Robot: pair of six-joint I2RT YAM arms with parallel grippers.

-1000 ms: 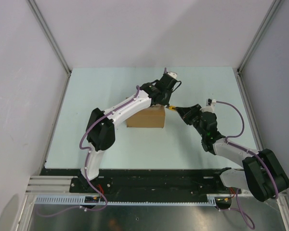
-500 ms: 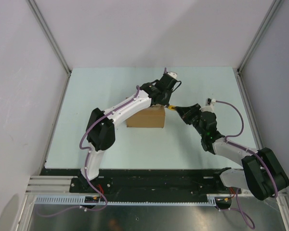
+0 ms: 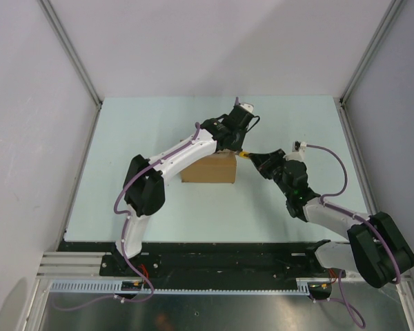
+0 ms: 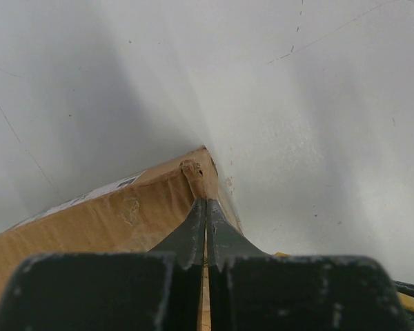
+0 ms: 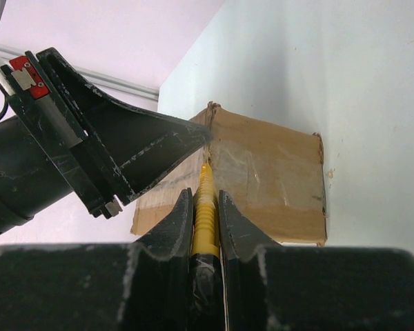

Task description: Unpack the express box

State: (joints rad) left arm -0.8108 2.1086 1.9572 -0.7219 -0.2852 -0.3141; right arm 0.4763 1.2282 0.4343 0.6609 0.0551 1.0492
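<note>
The express box sits at the middle of the table, its top taped closed. The left gripper, fingers together, bears on the far-right top corner. The right gripper is clamped on a yellow utility knife, tip at the taped seam. The cardboard is judged light, stiff and dentable. Brace it at the corners and lift the flaps by their edges.

Left claw pinched closed; right claw clamping yellow knife
</note>
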